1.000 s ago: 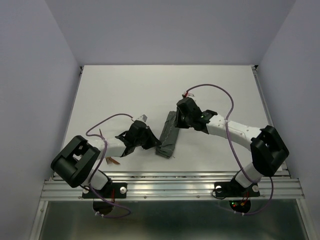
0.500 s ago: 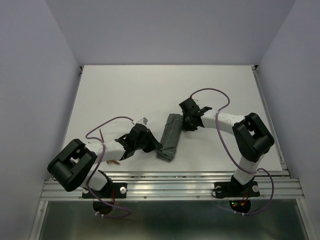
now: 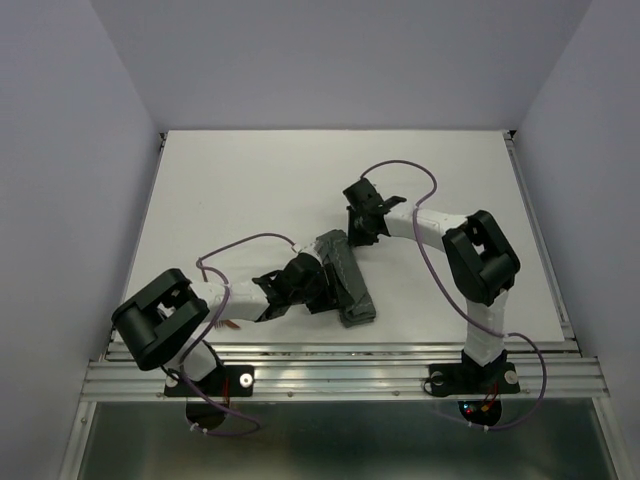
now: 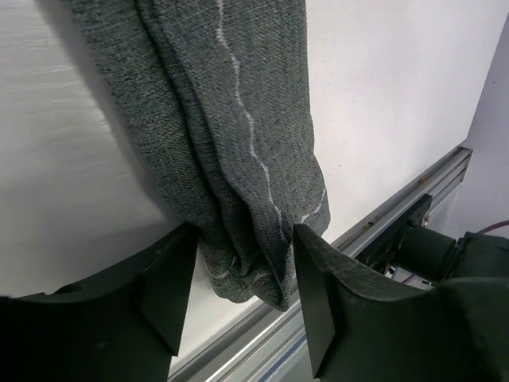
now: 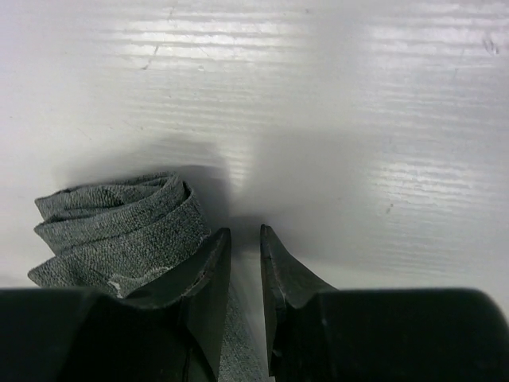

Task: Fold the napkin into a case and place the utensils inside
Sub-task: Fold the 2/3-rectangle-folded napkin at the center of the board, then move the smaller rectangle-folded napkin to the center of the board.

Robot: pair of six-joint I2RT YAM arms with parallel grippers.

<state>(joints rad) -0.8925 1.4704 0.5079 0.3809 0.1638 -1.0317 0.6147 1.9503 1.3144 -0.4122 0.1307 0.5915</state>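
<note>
top view: the case (image 3: 347, 278) lies slanted on the white worktop (image 3: 250, 190), lilac walls (image 3: 60, 150) around. only the left wrist cam shows the left tool (image 4: 242, 239) wide, straddling the case's near end by the metal rail (image 4: 398, 215). right wrist cam: right tool (image 5: 245, 239) narrow, holding nothing, just beside the far end.

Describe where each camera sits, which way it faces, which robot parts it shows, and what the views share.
Top external: above and behind the bases, looking down at the white table; both arms, left tool and right tool show.
Left wrist: on the left arm, facing the grey-green folded cloth napkin and the near rail; two black fingers flank it.
Right wrist: low over the table, facing the napkin's rolled end; its dark fingertips show.
Shared: all see the napkin.
</note>
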